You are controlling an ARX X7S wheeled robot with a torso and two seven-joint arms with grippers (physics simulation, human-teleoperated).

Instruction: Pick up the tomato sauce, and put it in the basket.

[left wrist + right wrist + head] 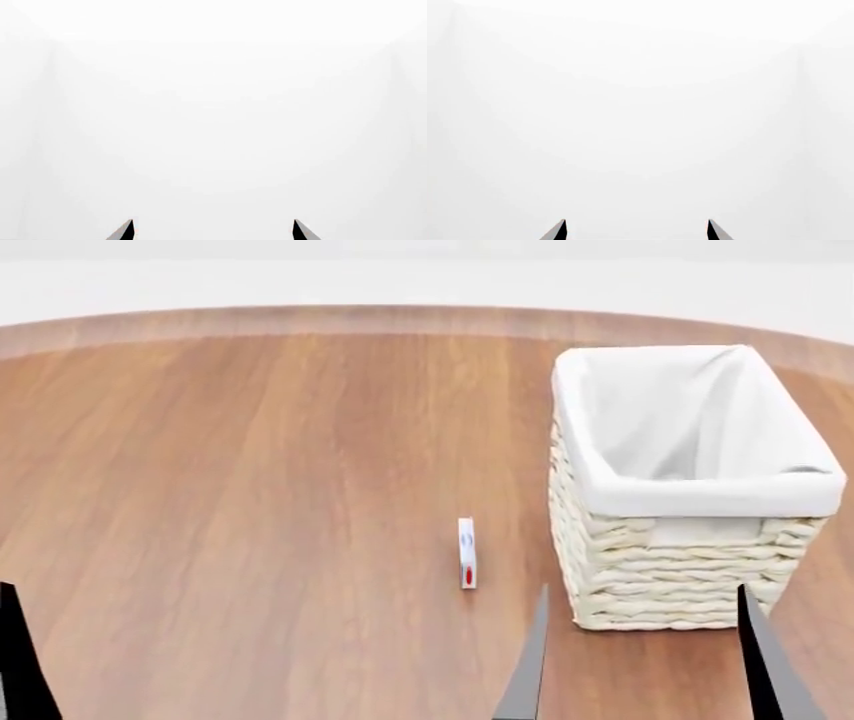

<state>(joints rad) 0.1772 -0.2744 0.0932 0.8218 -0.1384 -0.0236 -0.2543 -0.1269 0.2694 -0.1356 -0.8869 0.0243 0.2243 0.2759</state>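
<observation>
The basket, cream wicker with a white cloth liner, stands at the right of the wooden table and looks empty. No tomato sauce can shows in any view. A small narrow white object with a red mark stands on the table just left of the basket; I cannot tell what it is. My right gripper is open in front of the basket, its dark fingers spread wide. It also shows open in the right wrist view. My left gripper is open and empty; one finger shows at the head view's left edge.
The round wooden table stretches to a curved far edge. Both wrist views show only blank white beyond the fingertips.
</observation>
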